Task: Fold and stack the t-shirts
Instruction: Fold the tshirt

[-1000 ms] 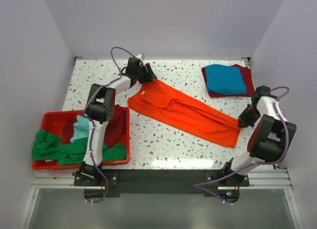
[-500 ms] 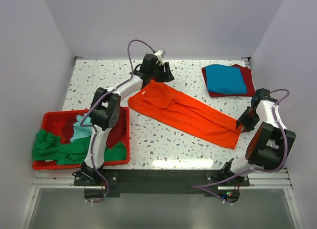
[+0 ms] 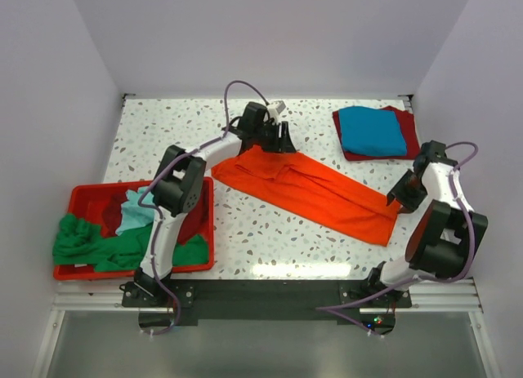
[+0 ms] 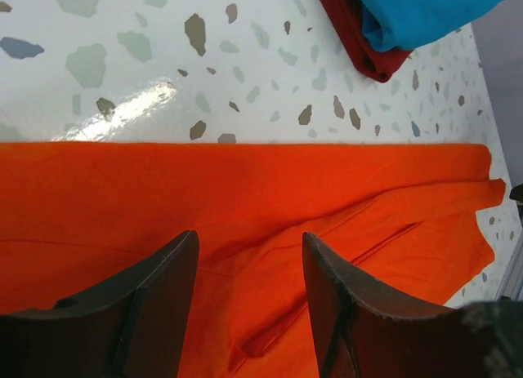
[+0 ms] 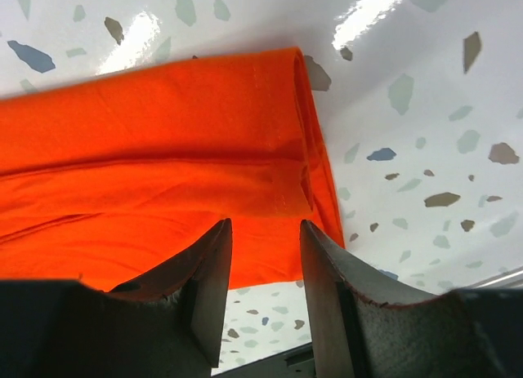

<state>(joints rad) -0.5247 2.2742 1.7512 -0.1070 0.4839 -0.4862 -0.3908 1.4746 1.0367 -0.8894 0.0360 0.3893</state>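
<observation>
A bright orange t-shirt lies folded lengthwise as a long band across the table, from upper left to lower right. My left gripper hovers open and empty over its upper end; the cloth fills the left wrist view under the spread fingers. My right gripper is open and empty at the band's lower right end, with the folded hem just ahead of its fingers. A folded blue shirt lies on a folded dark red shirt at the back right. Green and light teal shirts lie in the bin.
A red plastic bin stands at the left front, with green cloth hanging over its left rim. The speckled table is bounded by white walls at the back and sides. The blue and dark red stack also shows in the left wrist view.
My left gripper has moved right along the shirt's upper end, from its collar corner to above the band's far edge. My right gripper has shifted slightly back from the hem.
</observation>
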